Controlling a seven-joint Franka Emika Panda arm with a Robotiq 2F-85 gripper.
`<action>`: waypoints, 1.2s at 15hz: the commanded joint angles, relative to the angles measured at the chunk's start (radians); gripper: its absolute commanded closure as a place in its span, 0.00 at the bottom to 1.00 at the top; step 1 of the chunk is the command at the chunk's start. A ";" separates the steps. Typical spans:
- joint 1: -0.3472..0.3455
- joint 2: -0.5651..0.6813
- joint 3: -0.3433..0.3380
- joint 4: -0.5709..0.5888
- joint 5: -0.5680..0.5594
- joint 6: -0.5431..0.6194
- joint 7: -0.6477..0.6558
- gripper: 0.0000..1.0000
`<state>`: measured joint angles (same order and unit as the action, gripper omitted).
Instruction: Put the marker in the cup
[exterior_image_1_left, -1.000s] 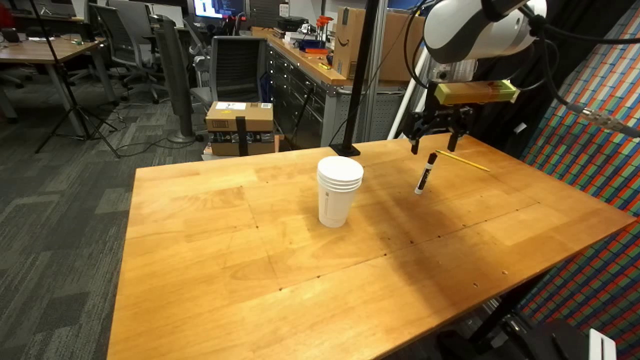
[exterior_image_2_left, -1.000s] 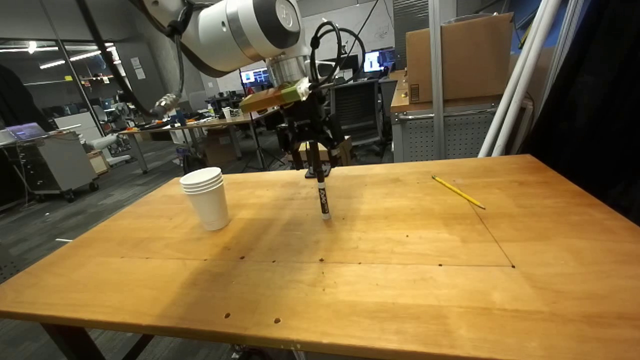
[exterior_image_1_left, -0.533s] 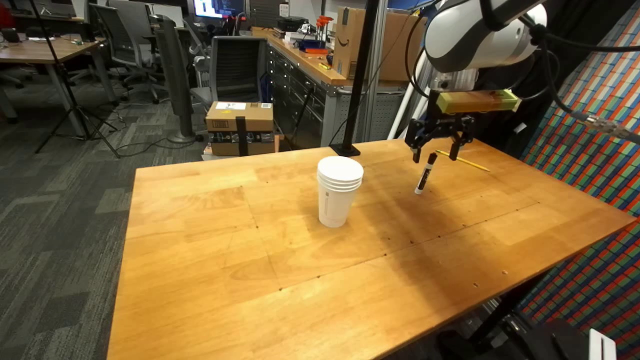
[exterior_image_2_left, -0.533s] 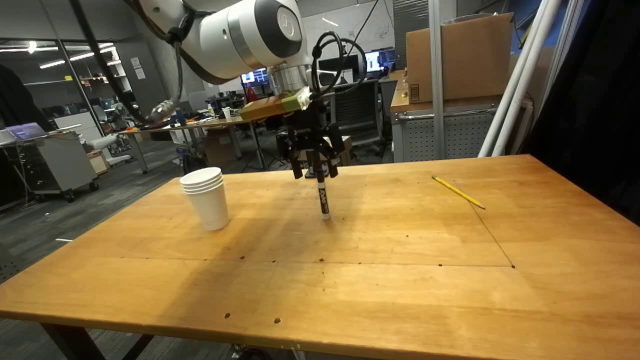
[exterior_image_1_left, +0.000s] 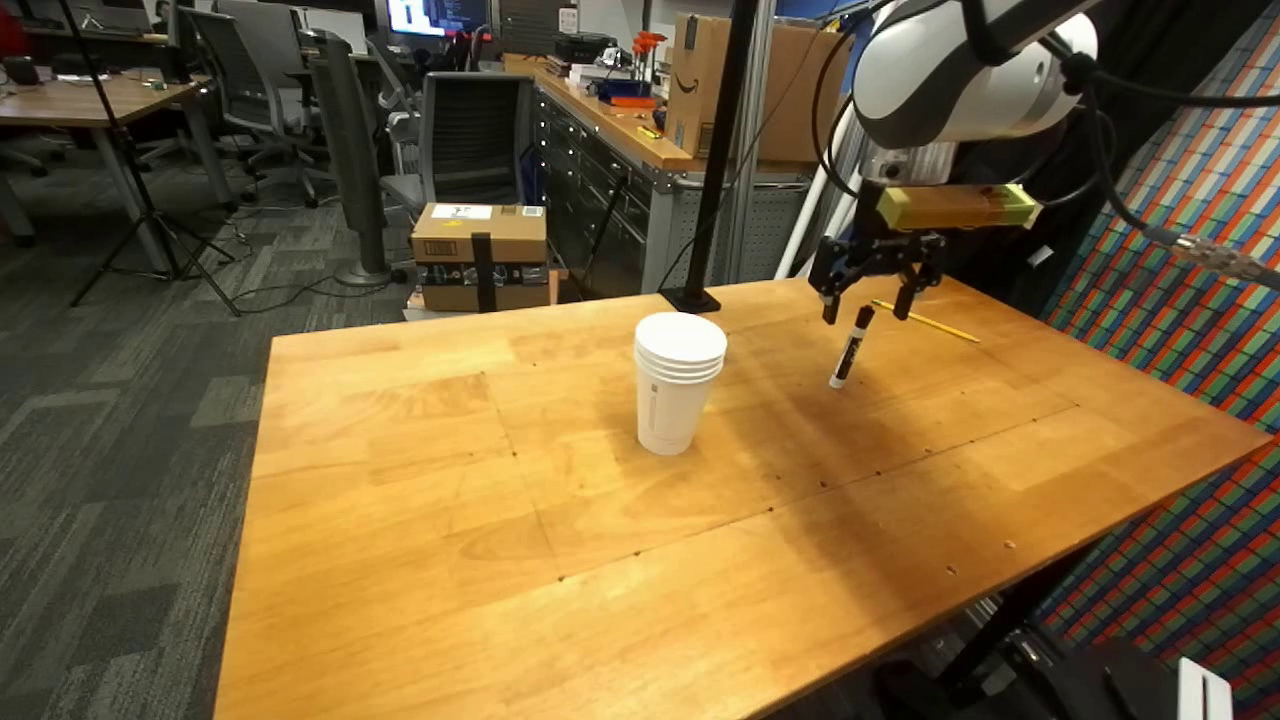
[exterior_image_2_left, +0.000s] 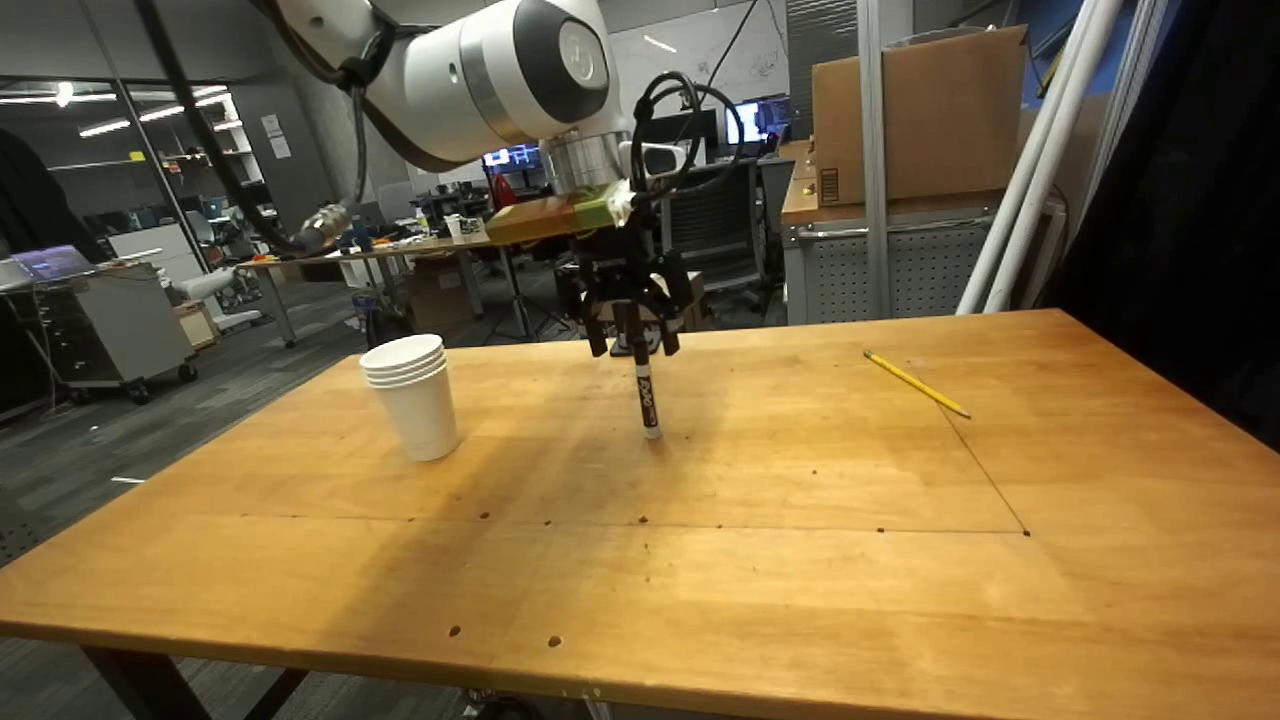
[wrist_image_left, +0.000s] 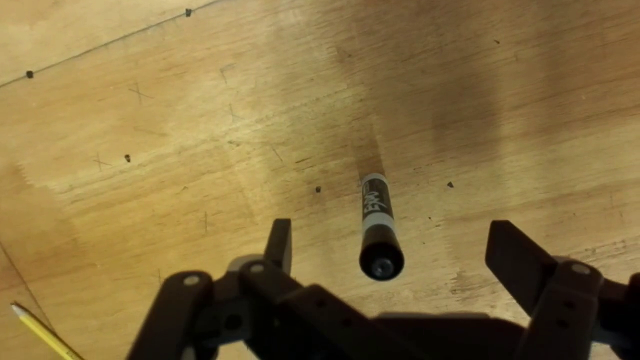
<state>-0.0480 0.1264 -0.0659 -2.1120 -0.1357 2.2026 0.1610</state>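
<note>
The black two-fingered end effector (exterior_image_1_left: 866, 310) hangs above the light-brown wooden bench (exterior_image_2_left: 800, 600), its fingers (wrist_image_left: 517, 265) spread wide apart. Near the fingertips stands the task's thing — the slim, cylindrical black-and-white marker (wrist_image_left: 378, 200), upright on the bench on its white end, dark cap uppermost. In the wrist view the marker shows roughly midway across the gap, clear of both fingers, with its cap toward the end effector and its white end farther off. In an exterior view the top of the cap comes up to about the level of the fingertips; whether it lies exactly between them, I cannot tell.

The stack of tapered white paper cups (exterior_image_2_left: 412, 405), several rims nested one below another, stands upright on the bench, well apart from the marker and to its left in both exterior views. A thin yellow wooden pencil (exterior_image_2_left: 918, 385) lies flat on the bench — its pointed end shows near the lower left corner of the wrist view.
</note>
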 joint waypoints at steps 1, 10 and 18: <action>-0.008 0.000 -0.003 0.005 0.017 0.034 -0.044 0.00; -0.017 0.007 -0.006 0.006 0.018 0.045 -0.073 0.41; -0.021 0.010 -0.006 0.003 0.021 0.045 -0.082 0.92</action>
<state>-0.0645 0.1331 -0.0683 -2.1128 -0.1343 2.2284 0.1076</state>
